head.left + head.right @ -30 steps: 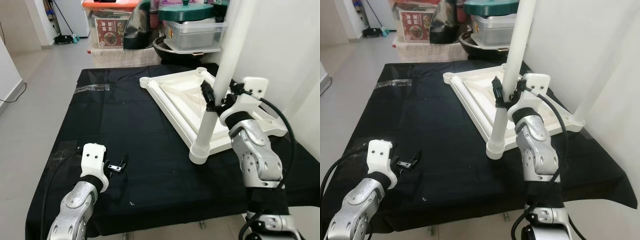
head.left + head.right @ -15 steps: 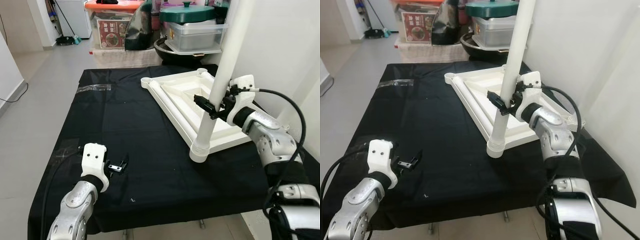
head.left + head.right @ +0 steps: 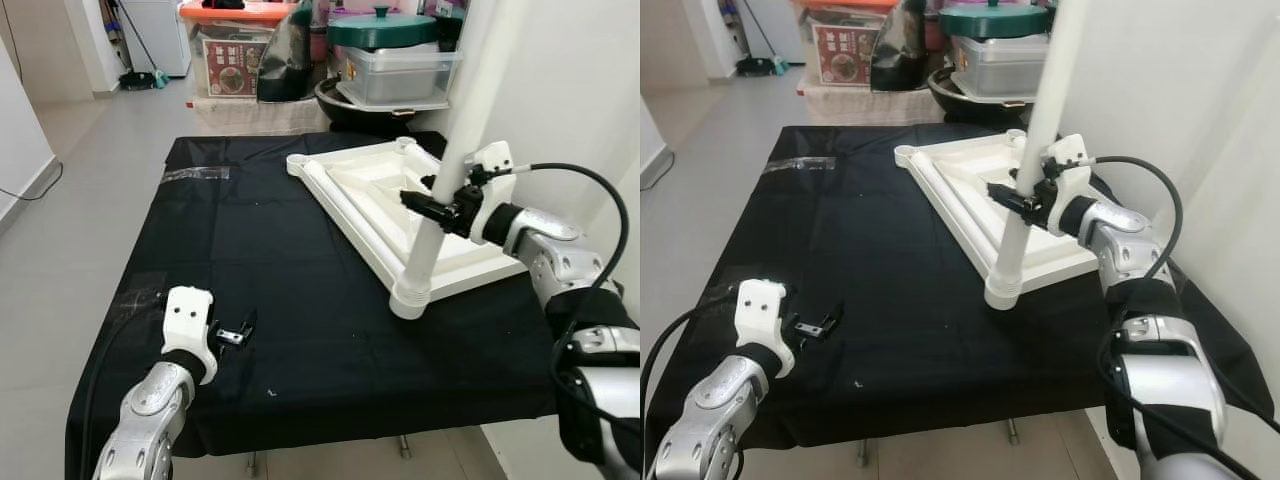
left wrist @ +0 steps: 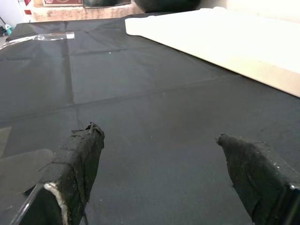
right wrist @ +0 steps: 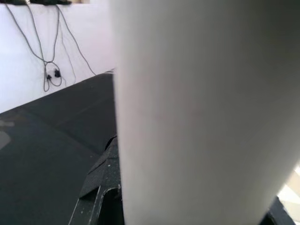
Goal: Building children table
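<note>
Table leg (image 3: 447,175) top cut off by frame

We see a matt black cloth (image 3: 300,300) with faint fold creases, lower centre of the frame. On it, right of centre, the white tabletop (image 3: 375,205) and the table leg (image 3: 445,190) look like smooth plastic with a soft sheen. The right gripper (image 3: 425,205) closes its matt black fingers on that leg; the left gripper (image 4: 164,183) has fingers (image 4: 77,159) wrapped in rough black tape (frayed at the edges). Upper left, clear tape (image 3: 195,173) shines glossily. The arms look like brushed silver metal.
</note>
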Robot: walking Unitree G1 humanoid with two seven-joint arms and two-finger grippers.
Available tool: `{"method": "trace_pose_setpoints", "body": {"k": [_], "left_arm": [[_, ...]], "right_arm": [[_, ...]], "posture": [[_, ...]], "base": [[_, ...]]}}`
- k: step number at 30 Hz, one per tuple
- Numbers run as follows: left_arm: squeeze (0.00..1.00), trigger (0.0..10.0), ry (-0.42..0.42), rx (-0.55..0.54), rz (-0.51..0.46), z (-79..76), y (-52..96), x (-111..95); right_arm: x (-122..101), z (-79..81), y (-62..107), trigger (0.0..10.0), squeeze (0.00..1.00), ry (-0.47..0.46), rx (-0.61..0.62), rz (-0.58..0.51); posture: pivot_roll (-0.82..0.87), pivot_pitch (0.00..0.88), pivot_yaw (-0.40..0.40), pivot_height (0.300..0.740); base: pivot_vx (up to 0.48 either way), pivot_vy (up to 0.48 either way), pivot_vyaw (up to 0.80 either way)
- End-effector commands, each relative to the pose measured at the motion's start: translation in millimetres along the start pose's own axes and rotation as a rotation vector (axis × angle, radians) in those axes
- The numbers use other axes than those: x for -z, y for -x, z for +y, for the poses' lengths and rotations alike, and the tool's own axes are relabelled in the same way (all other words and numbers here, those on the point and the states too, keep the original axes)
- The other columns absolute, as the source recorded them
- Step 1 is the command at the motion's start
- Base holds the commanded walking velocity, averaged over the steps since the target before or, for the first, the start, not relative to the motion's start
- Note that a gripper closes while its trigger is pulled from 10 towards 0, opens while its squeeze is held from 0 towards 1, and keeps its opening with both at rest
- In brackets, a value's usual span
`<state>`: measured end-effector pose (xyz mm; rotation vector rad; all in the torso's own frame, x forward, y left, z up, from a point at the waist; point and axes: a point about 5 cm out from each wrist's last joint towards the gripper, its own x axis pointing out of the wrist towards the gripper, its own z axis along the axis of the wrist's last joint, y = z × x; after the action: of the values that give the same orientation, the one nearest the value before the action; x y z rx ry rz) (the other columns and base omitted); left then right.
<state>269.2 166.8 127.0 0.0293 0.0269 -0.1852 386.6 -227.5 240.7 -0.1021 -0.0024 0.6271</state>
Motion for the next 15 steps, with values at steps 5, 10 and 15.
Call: {"method": "trace_pose_setpoints", "body": {"k": [5,10,15], "left_arm": [[0.0,10.0,-0.024,0.009,0.018,0.5,2.2,4],[0.0,10.0,-0.026,0.013,0.018,0.9,1.1,4],[0.0,10.0,-0.026,0.014,0.021,1.0,1.6,4]], "right_arm": [[16,-2.3,4.8,0.0,0.0,-0.016,0.025,0.042],[26,-2.2,1.4,0.0,0.0,-0.063,0.11,0.049],[40,-7.4,-3.5,0.0,0.0,-0.159,0.371,0.093]], "posture": [[0.03,0.0,-0.066,0.74],[0.04,0.0,-0.067,0.74],[0.03,0.0,-0.069,0.74]], "base": [[0.0,0.0,0.0],[0.0,0.0,0.0],[0.0,0.0,0.0]]}}
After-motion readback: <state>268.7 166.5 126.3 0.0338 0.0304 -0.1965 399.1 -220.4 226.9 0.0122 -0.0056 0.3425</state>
